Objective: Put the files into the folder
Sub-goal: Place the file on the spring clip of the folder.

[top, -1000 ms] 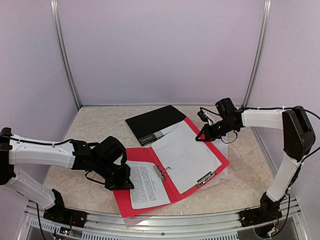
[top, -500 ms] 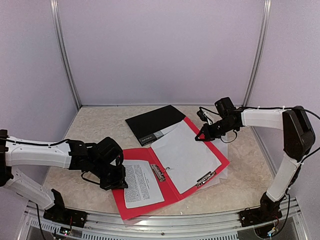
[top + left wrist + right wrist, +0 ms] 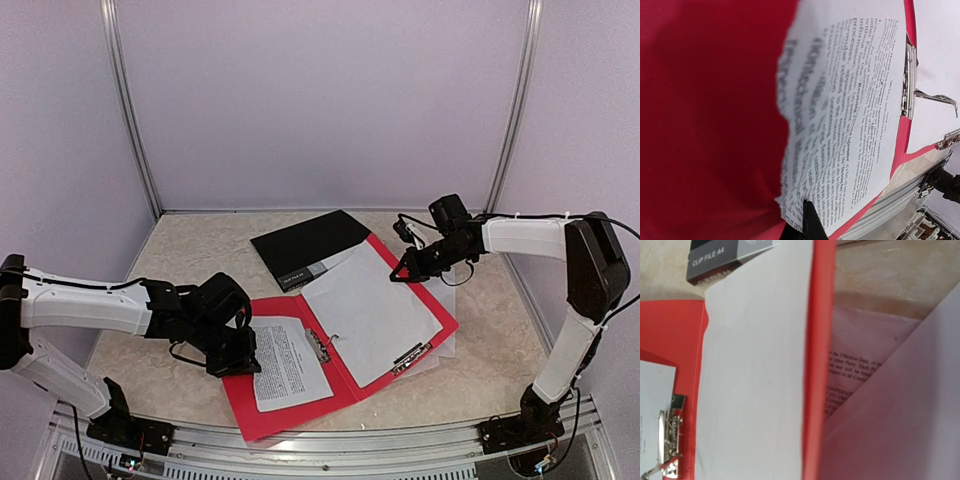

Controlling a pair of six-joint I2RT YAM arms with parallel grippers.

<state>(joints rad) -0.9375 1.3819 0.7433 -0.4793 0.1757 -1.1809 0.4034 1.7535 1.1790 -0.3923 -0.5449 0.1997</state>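
Observation:
An open red folder (image 3: 275, 310) lies on the table. My left gripper (image 3: 245, 365) is shut on the left edge of a small printed sheet (image 3: 290, 362), which lies on the folder's left half. The left wrist view shows the pinch (image 3: 806, 212) on that sheet (image 3: 850, 115). A blank sheet (image 3: 370, 312) covers the right half. My right gripper (image 3: 401, 274) is shut on the folder's far right edge (image 3: 817, 365) and holds it raised. More files lie beneath it: a printed sheet (image 3: 855, 367) and a blank sheet (image 3: 910, 410). The right gripper's fingers are out of its own view.
A black clip file (image 3: 310, 245) lies behind the folder, half under it. Metal clips sit at the folder's spine (image 3: 318, 345) and near its front right corner (image 3: 413, 355). Sheet corners (image 3: 443, 340) stick out beneath the right cover. The aluminium rail (image 3: 330, 440) runs along the front.
My left gripper has dragged the printed sheet a little to the left and away from the front edge. The right arm has not moved.

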